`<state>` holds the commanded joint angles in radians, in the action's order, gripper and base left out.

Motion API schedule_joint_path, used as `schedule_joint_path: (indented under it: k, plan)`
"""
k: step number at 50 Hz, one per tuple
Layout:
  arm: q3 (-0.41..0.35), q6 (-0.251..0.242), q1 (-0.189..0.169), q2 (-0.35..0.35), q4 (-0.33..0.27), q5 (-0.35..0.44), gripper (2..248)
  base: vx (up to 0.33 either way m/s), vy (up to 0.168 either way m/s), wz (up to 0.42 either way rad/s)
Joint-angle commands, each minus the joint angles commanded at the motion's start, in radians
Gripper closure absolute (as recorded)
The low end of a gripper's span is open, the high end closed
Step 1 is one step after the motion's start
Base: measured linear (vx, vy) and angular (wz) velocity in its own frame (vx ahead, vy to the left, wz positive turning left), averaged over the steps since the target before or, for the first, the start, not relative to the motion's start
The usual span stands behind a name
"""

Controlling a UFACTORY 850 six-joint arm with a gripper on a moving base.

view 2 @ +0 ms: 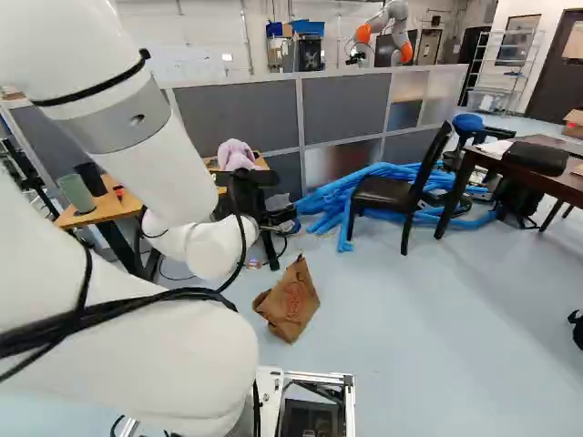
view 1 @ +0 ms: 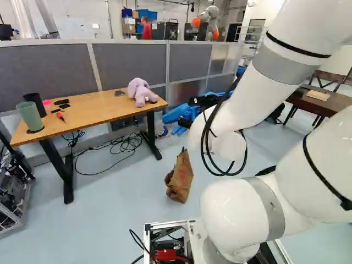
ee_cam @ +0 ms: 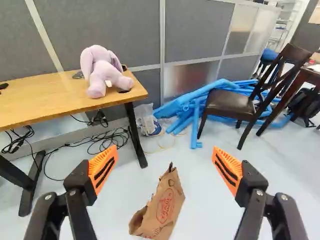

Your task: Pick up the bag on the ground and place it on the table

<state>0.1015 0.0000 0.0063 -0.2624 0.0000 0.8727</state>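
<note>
The black gripper point(view 2: 250, 193) is held above the floor beyond the white arm in the right base view. In the wrist view the gripper point(ee_cam: 165, 159) stands wide open, orange pads apart, nothing gripped. A crumpled brown paper bag point(ee_cam: 162, 207) with a red print rests on the floor, lower than the fingers and some way ahead, seen through the gap between them. The same bag point(view 1: 180, 177) lies right of the table's near leg in the left base view. The wooden table point(view 1: 96, 116) has black legs.
On the table lie a purple plush toy point(view 1: 141, 92), a green cup point(view 1: 30, 116), a black cup and small items. Cables point(ee_cam: 107, 139) lie beneath it. A dark chair point(view 2: 393, 193), blue tubes point(view 2: 342, 196) and a grey partition point(view 2: 246, 114) stand beyond. Another robot point(view 2: 387, 27) is behind the partition.
</note>
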Motion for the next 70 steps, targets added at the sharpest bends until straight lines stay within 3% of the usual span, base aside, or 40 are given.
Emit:
schedule_joint_path:
  k: [31,70]
  plan:
    - [0.037,0.000,0.009,0.046,0.000,0.000,3,0.000,0.000,0.000]
    - [0.148,0.000,0.023,0.272,0.000,-0.016,3,0.000,0.000,0.000]
